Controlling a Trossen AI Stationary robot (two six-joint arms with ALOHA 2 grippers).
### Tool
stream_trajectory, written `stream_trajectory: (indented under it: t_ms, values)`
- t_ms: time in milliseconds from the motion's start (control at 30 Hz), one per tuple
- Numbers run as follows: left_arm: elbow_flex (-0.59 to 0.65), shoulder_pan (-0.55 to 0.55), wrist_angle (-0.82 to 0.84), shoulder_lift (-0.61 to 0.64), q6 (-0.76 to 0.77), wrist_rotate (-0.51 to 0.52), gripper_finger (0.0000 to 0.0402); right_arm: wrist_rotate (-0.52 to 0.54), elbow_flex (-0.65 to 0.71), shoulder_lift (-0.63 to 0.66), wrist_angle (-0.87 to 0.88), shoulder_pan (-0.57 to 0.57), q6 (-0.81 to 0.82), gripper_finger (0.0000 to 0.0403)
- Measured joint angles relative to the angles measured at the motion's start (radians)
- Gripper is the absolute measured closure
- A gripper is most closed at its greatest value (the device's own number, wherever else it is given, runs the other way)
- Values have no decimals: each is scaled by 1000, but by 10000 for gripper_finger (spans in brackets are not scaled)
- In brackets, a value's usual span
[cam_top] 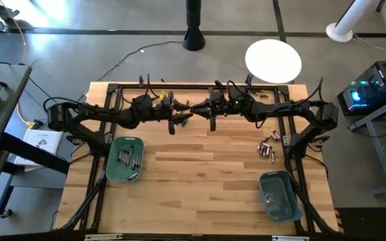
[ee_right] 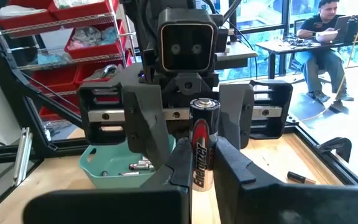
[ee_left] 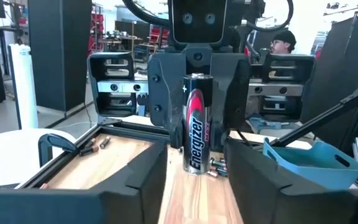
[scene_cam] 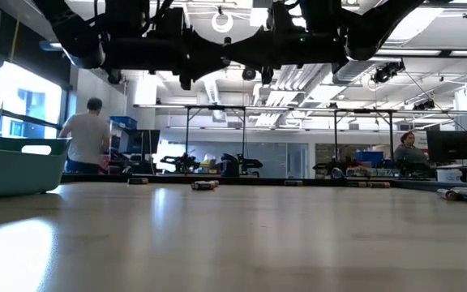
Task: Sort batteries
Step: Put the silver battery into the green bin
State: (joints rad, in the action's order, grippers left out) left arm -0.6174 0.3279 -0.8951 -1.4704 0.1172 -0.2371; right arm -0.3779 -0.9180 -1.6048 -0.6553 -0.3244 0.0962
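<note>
A black-and-red Energizer battery [ee_left: 196, 124] stands upright in the air over the far middle of the table, with my right gripper [ee_right: 202, 171] shut on it. My left gripper [cam_top: 183, 109] faces it from the table's left. It is open, one finger [ee_left: 145, 180] on each side of the battery with a gap to it. Loose batteries [cam_top: 267, 147] lie on the wood at the right. The left teal bin [cam_top: 116, 144] holds several batteries [cam_top: 130, 159]. A second teal bin [cam_top: 278, 195] sits near the front right. My right gripper pinches the battery's lower sides [ee_right: 199, 163] between its two fingers [ee_right: 180, 167]. The fingers come level from the table's right and lie across the battery. The battery stands upright, its top end [ee_right: 204, 104] above the fingers, lifted clear of the table.
A few stray batteries [scene_cam: 205, 185] lie far back on the table. A black frame [cam_top: 112, 87] runs around the tabletop. A white round table [cam_top: 273, 60] stands beyond the far edge. People are in the room behind. Bare wood lies between the two bins.
</note>
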Motion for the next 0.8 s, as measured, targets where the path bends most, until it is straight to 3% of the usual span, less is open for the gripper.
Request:
stream_trajectory:
  t_ms: [400, 800]
  values:
    - [1, -1, -10, 2, -24, -3, 365, -18, 0, 0, -16, 5, 23, 383]
    - [2, -2, -21, 1, -27, -10, 376, -21, -1, 1, -17, 6, 47, 339]
